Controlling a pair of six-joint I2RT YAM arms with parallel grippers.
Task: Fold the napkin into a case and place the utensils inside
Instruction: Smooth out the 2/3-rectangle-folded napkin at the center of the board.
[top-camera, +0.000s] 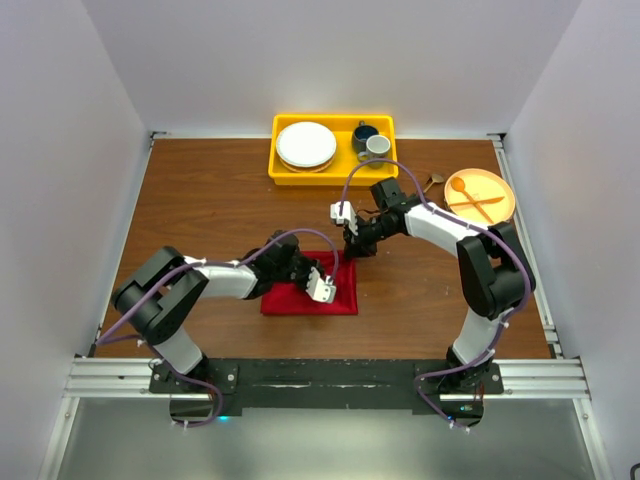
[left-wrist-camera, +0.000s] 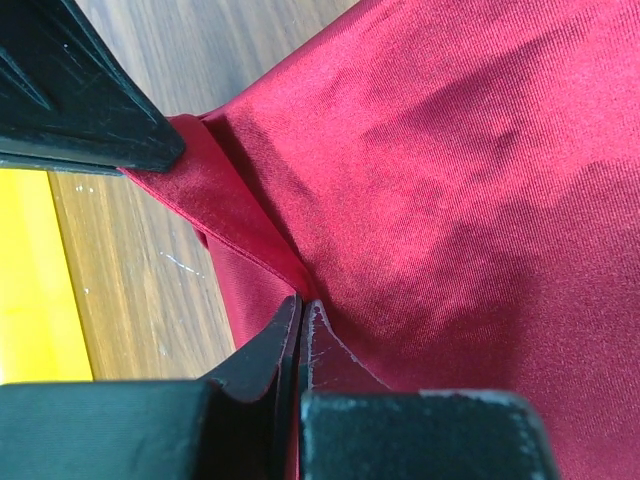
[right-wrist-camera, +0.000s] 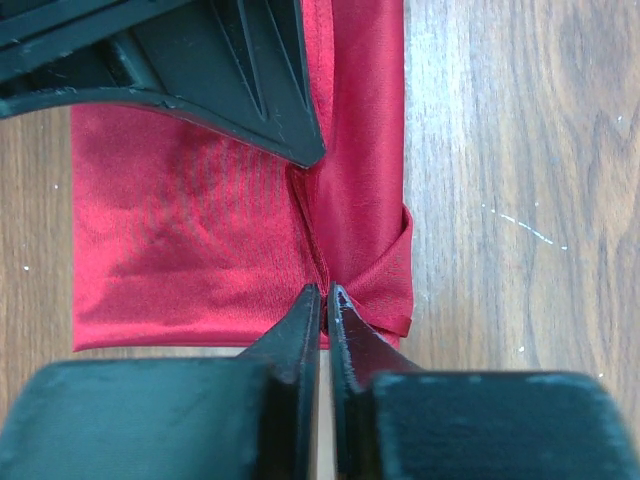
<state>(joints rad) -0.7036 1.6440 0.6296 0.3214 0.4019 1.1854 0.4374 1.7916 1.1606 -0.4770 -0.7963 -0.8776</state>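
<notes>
Folding stage, about the middle of the job; nothing is packed yet.

- Napkin (top-camera: 300, 298): red cloth with a satin sheen and fine weave. It lies as a flat, doubled rectangle near the middle of the table's (top-camera: 200, 200) near edge. One narrow flap is turned over along its right side, and soft creases run into both pinch points. To my eye it is no closed case yet; the long folds remain.
- Left gripper (left-wrist-camera: 300, 305): black plastic, scuffed. Its jaws are pressed together on a raised ridge of napkin.
- Right gripper (right-wrist-camera: 325, 292): same make. Its jaws are all but closed, nipping the napkin at the turned flap by the far right corner of the cloth.
- Utensils (top-camera: 480, 198): thin pieces lying crossed on an orange plate (top-camera: 505, 205) by the table's right edge, well apart from the napkin. They await loading.
- Tray (top-camera: 340, 178): yellow and rectangular, at the far edge, holding white crockery and mugs.
- Table: brown wood grain with light scratches.
</notes>
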